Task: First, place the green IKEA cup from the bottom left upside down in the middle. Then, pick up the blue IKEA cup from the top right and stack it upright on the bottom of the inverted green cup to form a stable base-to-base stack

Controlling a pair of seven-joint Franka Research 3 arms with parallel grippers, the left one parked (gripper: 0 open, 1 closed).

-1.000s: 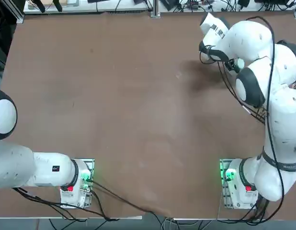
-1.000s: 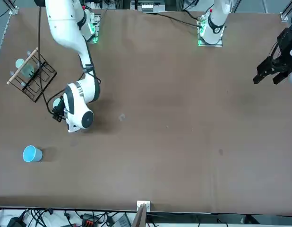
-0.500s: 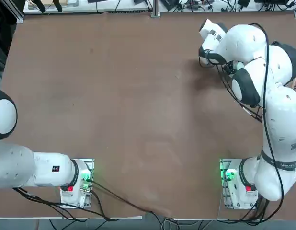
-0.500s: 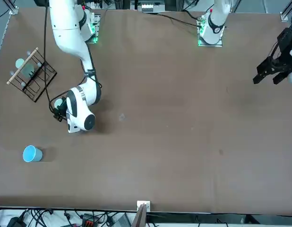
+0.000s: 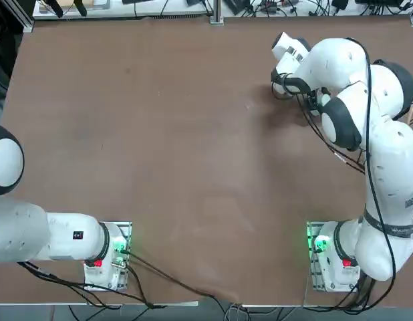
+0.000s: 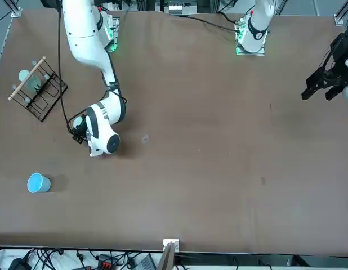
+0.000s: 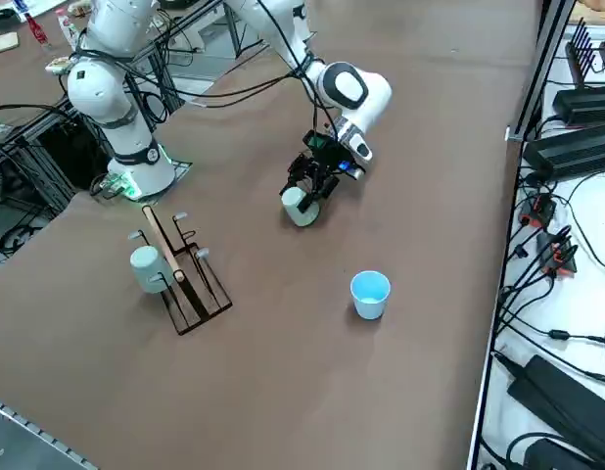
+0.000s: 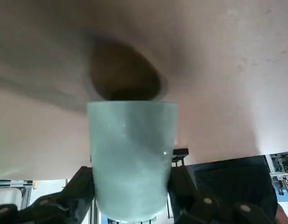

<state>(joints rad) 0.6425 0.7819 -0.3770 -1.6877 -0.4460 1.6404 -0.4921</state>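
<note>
My fingers [image 8: 90, 186] are clasping the pale grey-green tapered plastic cup [image 8: 131, 158] by its sides, carrying it low over the brown tabletop [image 7: 400, 147], well short of the middle. I am judging that it could slip in my grip or tip on landing. The bright light-blue plastic cup [image 7: 369, 294] is sitting near the far right corner.

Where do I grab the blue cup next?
Across its side wall below the rim, from above: the blue IKEA cup stands upright, mouth up, alone. The right gripper, nearby, holds the green IKEA cup.
</note>
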